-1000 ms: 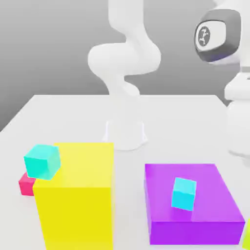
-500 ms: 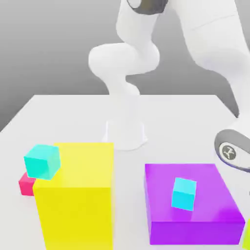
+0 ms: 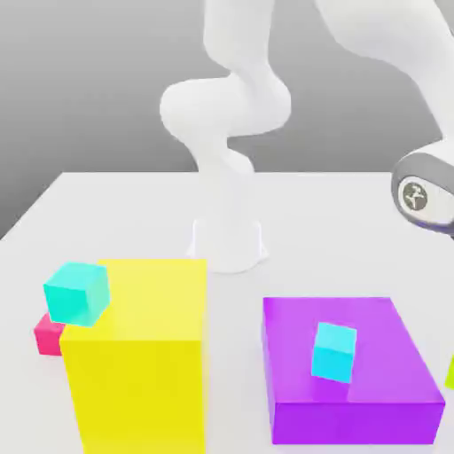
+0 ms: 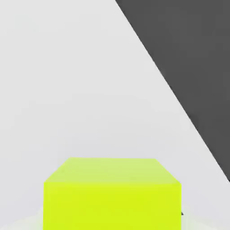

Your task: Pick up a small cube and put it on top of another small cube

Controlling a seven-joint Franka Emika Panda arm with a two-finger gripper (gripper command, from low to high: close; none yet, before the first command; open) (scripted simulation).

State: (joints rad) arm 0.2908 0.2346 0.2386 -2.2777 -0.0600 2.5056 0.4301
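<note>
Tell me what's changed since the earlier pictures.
The lime cube has risen at the exterior view's right edge, lifted in the gripper; the arm has shifted too. Unchanged: turquoise cube, red cube, yellow block, and blue cube on the purple block.

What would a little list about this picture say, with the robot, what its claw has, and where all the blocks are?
robot: white jointed arm
claw: closed on a yellow-green block
big yellow box: on the table, exterior view's left
small turquoise cube: at the yellow box's top corner
small red block: beside the yellow box, partly hidden
flat purple box: on the table, exterior view's right
small light-blue cube: on the purple box
stacking: no small cube on another yet
</note>
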